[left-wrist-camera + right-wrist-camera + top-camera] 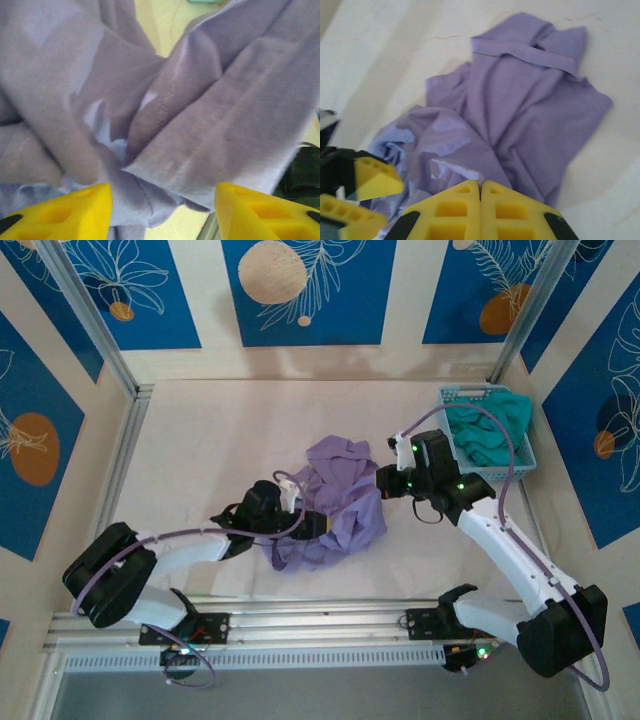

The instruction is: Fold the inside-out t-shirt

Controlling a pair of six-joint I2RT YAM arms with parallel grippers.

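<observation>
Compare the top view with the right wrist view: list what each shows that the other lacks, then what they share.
Top view: a basket holding a teal garment at the far right. Right wrist view: a close look at the right gripper, fingers shut together at the cloth, and a flat band at the far end of the t-shirt. Both: the t-shirt, crumpled on the table.

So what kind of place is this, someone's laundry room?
Probably a robot lab test cell, not a home: aluminium frame posts, printed blue wall panels, and the left arm and right arm bolted to a rail, near a crumpled lavender t-shirt.
</observation>
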